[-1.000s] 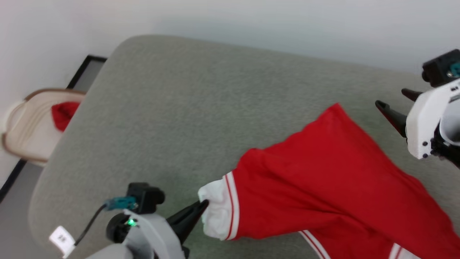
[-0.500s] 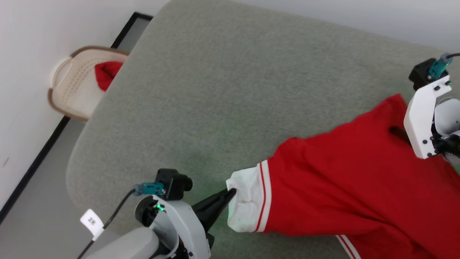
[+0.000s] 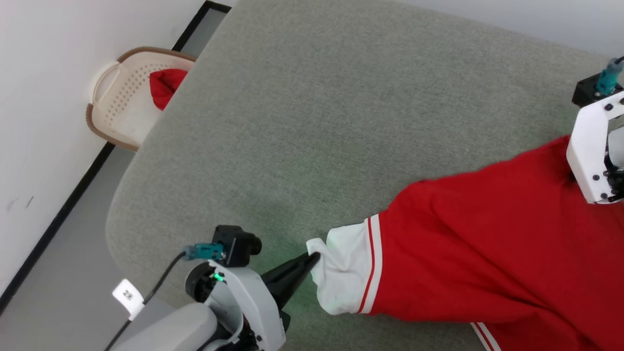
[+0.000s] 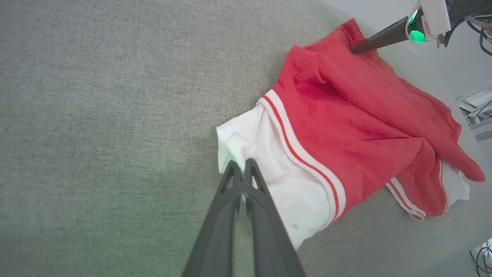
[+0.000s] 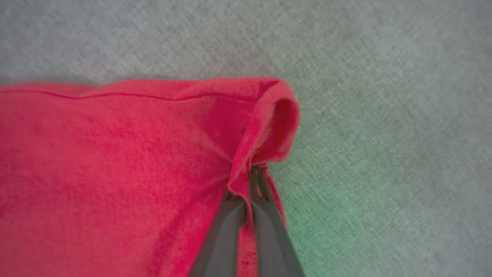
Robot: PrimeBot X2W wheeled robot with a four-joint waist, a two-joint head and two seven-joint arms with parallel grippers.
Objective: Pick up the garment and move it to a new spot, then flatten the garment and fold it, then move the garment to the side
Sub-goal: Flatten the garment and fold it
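Since a second ago the right gripper (image 5: 253, 171) has gone from standing open just off the red corner to being closed on it. The head camera has also swung, so the whole scene sits differently in that view.

Largest is the grey fabric-covered surface (image 3: 317, 122), with a white wall (image 3: 48, 73) at 9 o'clock and grey floor (image 3: 80, 243) at 8 o'clock. The garment (image 3: 487, 243) lies on this surface at 4 o'clock in the head view, its red body rumpled in broad folds and running off the right and bottom edges. One white leg hem, edged with a red-and-white striped band, points toward 9 o'clock. A beige perforated basket (image 3: 122, 107) stands on the floor at 10 o'clock, beside the surface's rounded corner, with a small red cloth (image 3: 165, 85) in it.

The left gripper (image 4: 241, 166) reaches in from 7 o'clock in the head view. Its dark fingers are pressed together on the white hem's free edge, with white cloth bunched at their tips. At 3 o'clock the right gripper's white housing sits over the garment's far red corner. In the right wrist view its fingers pinch a fold of the red hem, which curls over above the tips. A small white tag (image 3: 127, 296) hangs on the left arm's cable at 7 o'clock.
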